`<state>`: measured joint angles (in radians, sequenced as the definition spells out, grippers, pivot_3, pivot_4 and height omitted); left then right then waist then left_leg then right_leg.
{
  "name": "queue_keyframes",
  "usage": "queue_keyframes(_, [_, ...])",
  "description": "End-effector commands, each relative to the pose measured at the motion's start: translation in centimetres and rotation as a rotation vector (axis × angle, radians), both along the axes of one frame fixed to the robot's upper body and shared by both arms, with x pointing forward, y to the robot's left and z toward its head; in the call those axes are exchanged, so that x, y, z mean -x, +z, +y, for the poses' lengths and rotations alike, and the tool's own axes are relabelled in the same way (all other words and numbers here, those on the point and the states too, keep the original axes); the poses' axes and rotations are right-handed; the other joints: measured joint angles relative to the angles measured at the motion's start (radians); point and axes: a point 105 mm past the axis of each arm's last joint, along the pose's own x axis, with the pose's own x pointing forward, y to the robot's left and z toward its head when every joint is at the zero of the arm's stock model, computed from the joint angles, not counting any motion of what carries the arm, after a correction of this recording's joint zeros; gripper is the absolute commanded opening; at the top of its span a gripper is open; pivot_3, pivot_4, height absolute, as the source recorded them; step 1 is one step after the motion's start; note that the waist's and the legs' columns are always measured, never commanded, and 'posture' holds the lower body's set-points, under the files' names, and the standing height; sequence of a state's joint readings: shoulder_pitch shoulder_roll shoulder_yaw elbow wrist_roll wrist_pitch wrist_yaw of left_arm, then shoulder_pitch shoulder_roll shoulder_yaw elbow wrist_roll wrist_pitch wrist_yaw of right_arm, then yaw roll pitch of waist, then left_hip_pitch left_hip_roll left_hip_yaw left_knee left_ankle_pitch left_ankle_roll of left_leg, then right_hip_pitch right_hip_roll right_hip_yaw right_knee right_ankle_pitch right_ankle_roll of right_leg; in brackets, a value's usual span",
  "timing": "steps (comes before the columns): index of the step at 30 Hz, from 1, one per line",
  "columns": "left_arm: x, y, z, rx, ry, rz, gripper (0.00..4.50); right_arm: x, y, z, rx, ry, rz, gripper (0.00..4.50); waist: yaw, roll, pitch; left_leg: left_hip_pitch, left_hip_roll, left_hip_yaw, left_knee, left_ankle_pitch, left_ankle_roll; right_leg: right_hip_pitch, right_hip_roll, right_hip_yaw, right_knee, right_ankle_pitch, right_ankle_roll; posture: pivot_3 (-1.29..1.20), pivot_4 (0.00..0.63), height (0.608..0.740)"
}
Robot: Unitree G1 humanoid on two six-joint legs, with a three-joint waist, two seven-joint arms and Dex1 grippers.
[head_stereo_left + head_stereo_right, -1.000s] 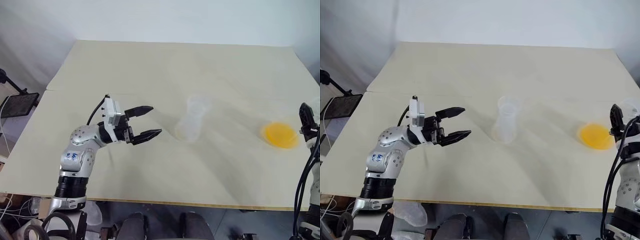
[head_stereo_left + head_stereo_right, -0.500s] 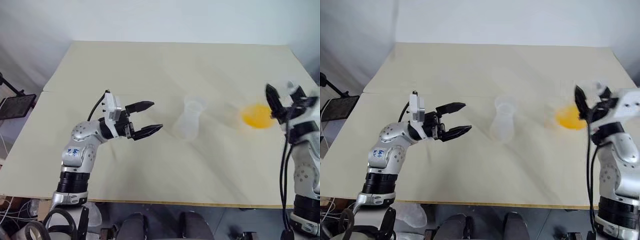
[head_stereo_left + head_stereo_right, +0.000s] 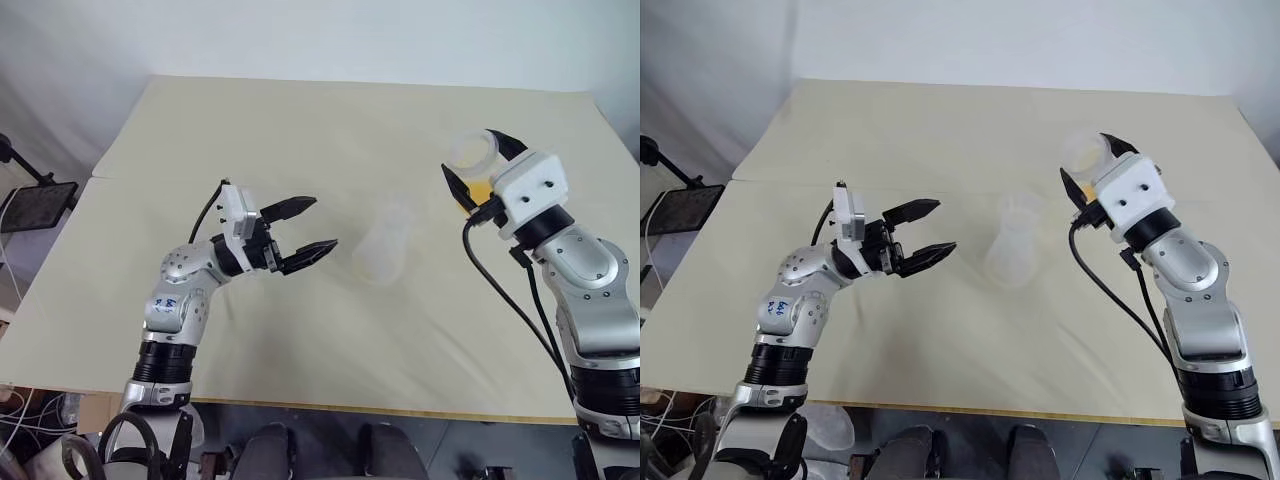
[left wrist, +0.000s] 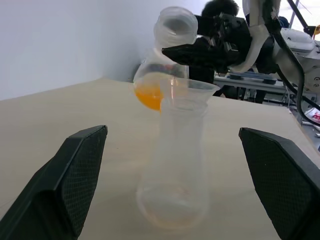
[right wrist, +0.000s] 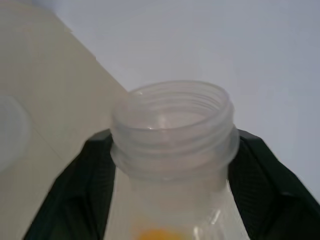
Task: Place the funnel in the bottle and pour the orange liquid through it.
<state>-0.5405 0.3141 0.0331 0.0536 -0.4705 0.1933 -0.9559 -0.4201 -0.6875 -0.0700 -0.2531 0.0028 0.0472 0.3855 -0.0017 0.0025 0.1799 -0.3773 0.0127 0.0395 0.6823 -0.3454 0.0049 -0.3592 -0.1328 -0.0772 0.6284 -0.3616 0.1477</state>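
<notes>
Pale beige counter (image 3: 300, 340) carries the work, its near edge running just ahead of the robot. Closest in, on the robot's left, the left end effector (image 3: 305, 230) hangs above the counter with its two black fingers spread wide, holding nothing and aimed toward the bottle. In the left wrist view those fingers (image 4: 75, 180) rise at either side with the bottle (image 4: 175, 170) standing between them but farther off, not touched.

The bottle (image 3: 383, 245) stands upright near the middle of the counter, a clear flask with a flared base and a wide neck. A see-through flared rim sits at its mouth in the left wrist view, likely the funnel (image 4: 192, 90), though clear on clear makes this hard to be sure of.

Beyond and to the robot's right of the bottle, the right end effector (image 3: 478, 170) is raised off the counter, its black fingers pressed against the threaded neck of a second clear flask (image 3: 468, 152), which it holds tilted, mouth upward. The orange liquid (image 4: 149, 96) pools in that flask's rounded belly, seen just behind the bottle's rim. The right wrist view shows the threaded neck (image 5: 172, 130) pinched between the fingers, orange below it.
</notes>
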Motion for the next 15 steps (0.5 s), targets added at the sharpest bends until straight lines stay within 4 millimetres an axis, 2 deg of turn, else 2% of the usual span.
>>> queue_keyframes(1, [0.1,0.7,-0.3,-0.002,0.002,-0.047,4.50,0.6,1.5,0.3,0.096,-0.025,-0.137,2.76,-0.001,0.000,0.000,0.000,0.000,0.000,0.000,0.000,0.000,0.000,0.000,0.000,0.000,0.000,0.000,0.00,0.150,0.740])
queue_keyframes(4, [0.1,0.7,-0.5,-0.007,-0.006,-0.052,4.50,0.8,1.3,0.9,0.206,-0.025,-0.200,2.76,-0.001,0.000,0.000,0.000,0.000,0.000,0.000,0.000,0.000,0.000,0.000,0.000,0.000,0.000,0.000,0.00,0.150,0.740])
queue_keyframes(15, [0.0,0.5,-0.9,-0.019,-0.010,-0.057,4.50,1.2,0.3,2.2,0.315,0.007,-0.293,2.76,-0.002,0.000,0.000,0.000,0.000,0.000,0.000,0.000,0.000,0.000,0.000,0.000,0.000,0.000,0.000,0.00,0.150,0.740])
